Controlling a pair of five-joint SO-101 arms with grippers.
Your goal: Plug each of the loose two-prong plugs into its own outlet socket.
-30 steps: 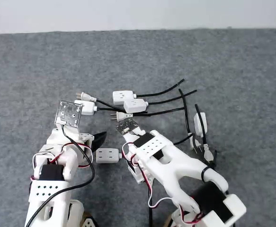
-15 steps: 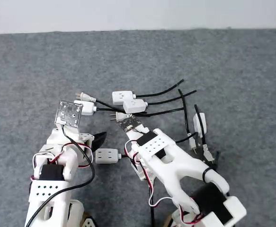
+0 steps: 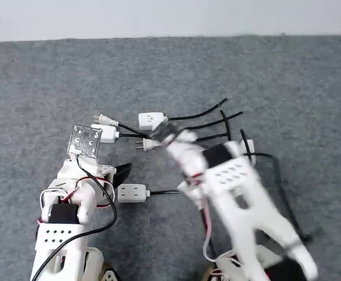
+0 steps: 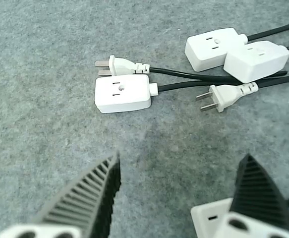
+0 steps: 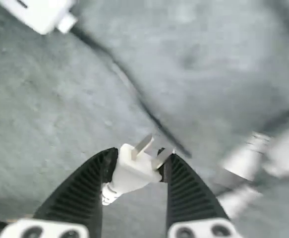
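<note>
— Moved since a second ago?
— Swung forward toward an outlet socket (image 3: 152, 120), right gripper (image 5: 140, 157) clenched on a two-prong plug (image 5: 129, 171) above the carpet (image 5: 208, 59).
— Left side?
— Stayed put, left gripper (image 4: 181, 157) spread wide.

The left arm (image 3: 56, 237) and right arm (image 3: 240, 193) are white shells over black servo blocks, with red, white and black wires at joints. A screw-studded metallic plate (image 3: 87, 140) caps the left at 12 o'clock. Fingers (image 4: 92, 191) are ribbed black.
</note>
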